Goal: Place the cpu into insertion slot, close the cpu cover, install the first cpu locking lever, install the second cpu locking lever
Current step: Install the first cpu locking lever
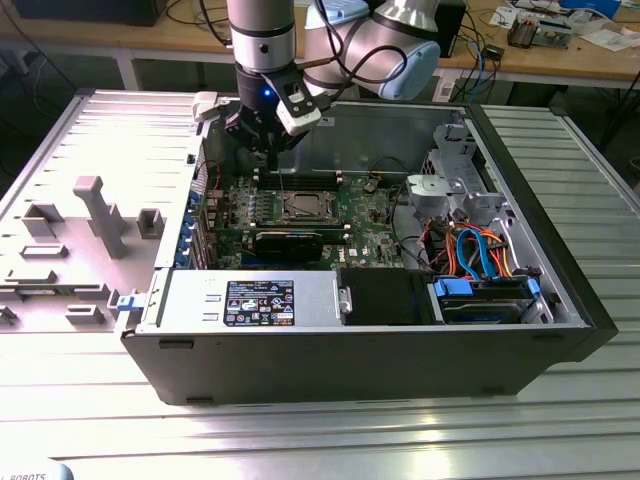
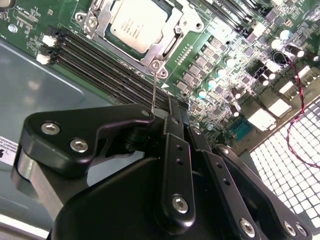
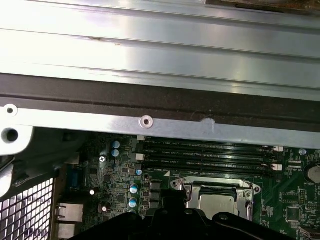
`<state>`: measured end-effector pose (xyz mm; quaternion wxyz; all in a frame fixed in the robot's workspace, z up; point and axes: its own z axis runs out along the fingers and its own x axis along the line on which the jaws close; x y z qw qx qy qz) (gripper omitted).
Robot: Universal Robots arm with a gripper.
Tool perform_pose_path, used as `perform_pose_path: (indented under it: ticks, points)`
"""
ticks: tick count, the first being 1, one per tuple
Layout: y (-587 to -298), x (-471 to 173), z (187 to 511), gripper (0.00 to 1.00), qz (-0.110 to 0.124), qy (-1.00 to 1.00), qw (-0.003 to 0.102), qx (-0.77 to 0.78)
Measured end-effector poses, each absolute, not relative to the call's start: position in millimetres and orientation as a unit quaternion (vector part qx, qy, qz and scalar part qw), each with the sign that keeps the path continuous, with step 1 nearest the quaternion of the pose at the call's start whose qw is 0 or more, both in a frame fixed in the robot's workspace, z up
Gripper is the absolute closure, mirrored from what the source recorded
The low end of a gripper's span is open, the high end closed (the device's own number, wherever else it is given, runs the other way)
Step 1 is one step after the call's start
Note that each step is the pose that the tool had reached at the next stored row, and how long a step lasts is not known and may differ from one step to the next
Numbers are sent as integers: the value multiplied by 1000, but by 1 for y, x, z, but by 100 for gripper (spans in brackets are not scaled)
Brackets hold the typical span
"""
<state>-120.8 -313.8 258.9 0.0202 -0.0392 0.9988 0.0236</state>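
Observation:
The cpu lies flat in the insertion slot, its silver top showing through the window of the cpu cover, which is folded down over it. A thin wire locking lever stands up from a corner of the socket to my gripper. The gripper is shut, with the lever's upper end at its fingertips. In the exterior view the gripper hangs over the board just behind the socket, with the lever below it. The cpu and cover also appear in the first wrist view.
Long black memory slots run beside the socket. A black expansion card lies in front of it. The case's rear wall is close behind the gripper. A drive cage with coloured cables fills the exterior view's right.

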Motion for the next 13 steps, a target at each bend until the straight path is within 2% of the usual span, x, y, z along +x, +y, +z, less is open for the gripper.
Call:
perform_pose_path:
  ticks: [13]
  points:
    - [-313, -115, 259, 89, 24, 999, 20, -39]
